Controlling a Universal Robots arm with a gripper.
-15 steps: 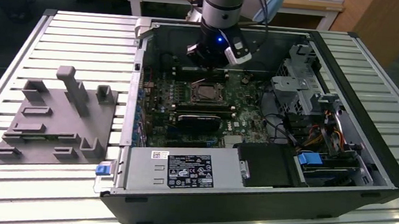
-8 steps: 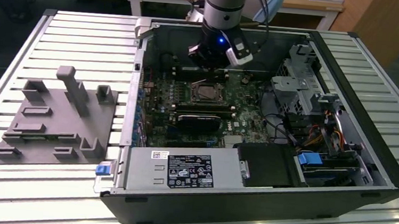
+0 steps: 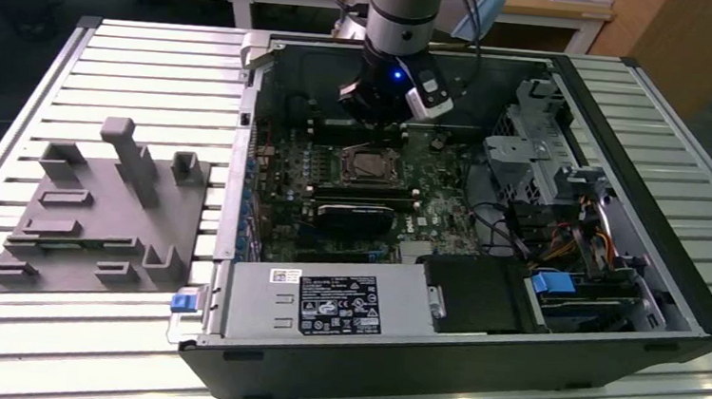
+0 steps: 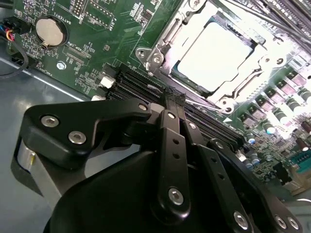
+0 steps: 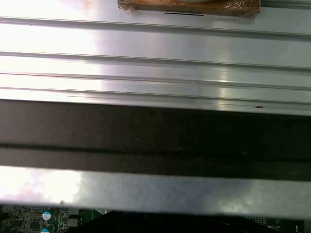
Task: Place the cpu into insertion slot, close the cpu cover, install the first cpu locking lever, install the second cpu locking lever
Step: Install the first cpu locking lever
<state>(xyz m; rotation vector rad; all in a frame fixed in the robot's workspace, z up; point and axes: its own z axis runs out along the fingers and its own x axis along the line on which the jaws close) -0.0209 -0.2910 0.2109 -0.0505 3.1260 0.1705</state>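
Hovering inside the computer case (image 3: 445, 364), my gripper (image 4: 173, 101) is clenched on nothing, its tips over the long black memory slots (image 4: 138, 87) just beside the socket (image 3: 368, 165). The chip (image 4: 214, 53) lies in that socket, with the silvery cover (image 4: 165, 43) framing its pale face.

Probably a robotics lab: open computer case (image 3: 445, 370) on slatted aluminium bench (image 3: 126, 58).

The pale square metal cpu (image 4: 214, 56) lies in the silver-rimmed square insertion slot (image 3: 367, 153). My black gripper (image 4: 173, 100) hangs just beside it.
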